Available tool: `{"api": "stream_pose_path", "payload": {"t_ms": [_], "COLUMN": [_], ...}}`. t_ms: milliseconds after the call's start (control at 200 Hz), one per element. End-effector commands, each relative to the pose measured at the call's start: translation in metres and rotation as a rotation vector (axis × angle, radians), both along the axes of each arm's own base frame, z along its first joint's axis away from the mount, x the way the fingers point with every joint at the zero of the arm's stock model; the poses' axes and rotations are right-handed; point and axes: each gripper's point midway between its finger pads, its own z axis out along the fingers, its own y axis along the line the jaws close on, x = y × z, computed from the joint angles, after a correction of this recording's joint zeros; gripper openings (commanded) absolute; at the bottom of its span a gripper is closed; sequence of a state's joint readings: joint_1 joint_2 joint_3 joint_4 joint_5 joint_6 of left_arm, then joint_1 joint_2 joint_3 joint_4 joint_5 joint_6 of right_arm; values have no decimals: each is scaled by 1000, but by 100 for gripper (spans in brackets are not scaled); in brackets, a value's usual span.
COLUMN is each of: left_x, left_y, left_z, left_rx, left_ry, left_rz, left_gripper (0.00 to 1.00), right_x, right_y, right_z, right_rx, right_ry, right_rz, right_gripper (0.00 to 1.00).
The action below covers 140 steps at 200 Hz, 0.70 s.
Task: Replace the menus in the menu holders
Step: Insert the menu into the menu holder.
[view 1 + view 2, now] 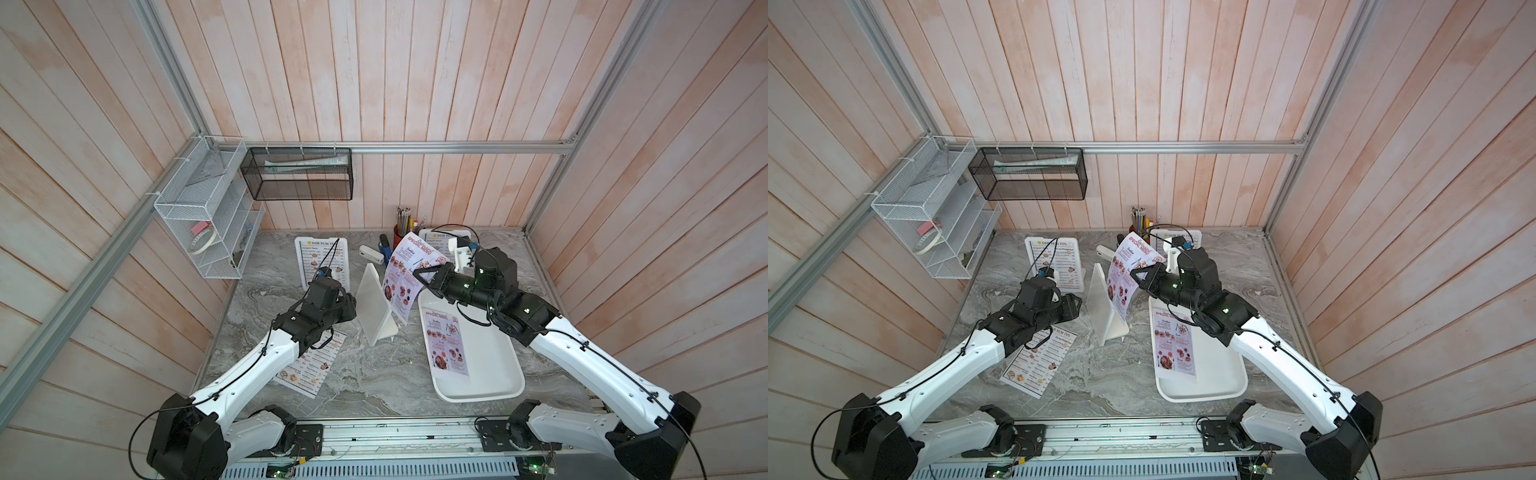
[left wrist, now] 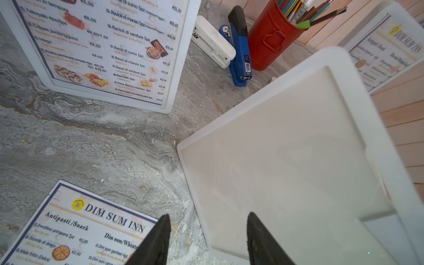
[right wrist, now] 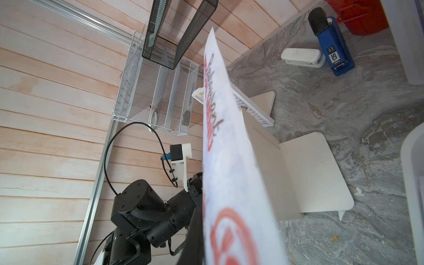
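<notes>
An empty white menu holder [image 1: 374,307] stands mid-table, also seen in the left wrist view [image 2: 286,160]. My left gripper [image 1: 352,306] is open at its left edge, and the holder's lower corner lies between the fingertips [image 2: 158,241]. To the holder's right, my right gripper [image 1: 420,275] is shut on a pinkish SPECIAL MENU sheet [image 1: 409,278] that hangs curled in the air [image 3: 229,160]. Two holders with DIM SUM INN menus stand at the back left [image 1: 322,262] and back right [image 1: 436,241]. A loose DIM SUM INN sheet [image 1: 309,370] lies under my left arm.
A shallow white tray [image 1: 490,374] at the front right holds another SPECIAL MENU sheet [image 1: 446,340]. A red pencil cup [image 1: 402,235], a white stapler [image 1: 371,254] and a blue stapler [image 2: 239,52] sit at the back. A white wire rack [image 1: 208,216] and a black mesh basket [image 1: 297,174] hang on the walls.
</notes>
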<state>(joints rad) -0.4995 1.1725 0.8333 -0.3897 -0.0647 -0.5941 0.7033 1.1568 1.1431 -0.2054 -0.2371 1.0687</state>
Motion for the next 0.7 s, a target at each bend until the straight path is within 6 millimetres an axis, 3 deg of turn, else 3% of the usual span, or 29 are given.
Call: {"api": "stream_pose_path", "payload": {"t_ms": [0,230,425,695], "left_x": [2,1,4,7], "left_y": [-1,-11,-7,-5], "left_z": [10,15,24,28], "left_rx": [11,11,33,49], "left_ry": [-23,-27,-42,-45], "left_rz": [-8,-51,-36,-29], "left_gripper": [56,55,55,55], "right_x": [3,15,28,47], "right_y": [-1,9,18,17], "right_z": [-3,-2,-6,-7], "right_rx": [-16,-67,-94,-92], "right_ry": [-20,-63,-90,-124], "right_rz": [10,57,84,91], "right_gripper": [0,0,0,0]}}
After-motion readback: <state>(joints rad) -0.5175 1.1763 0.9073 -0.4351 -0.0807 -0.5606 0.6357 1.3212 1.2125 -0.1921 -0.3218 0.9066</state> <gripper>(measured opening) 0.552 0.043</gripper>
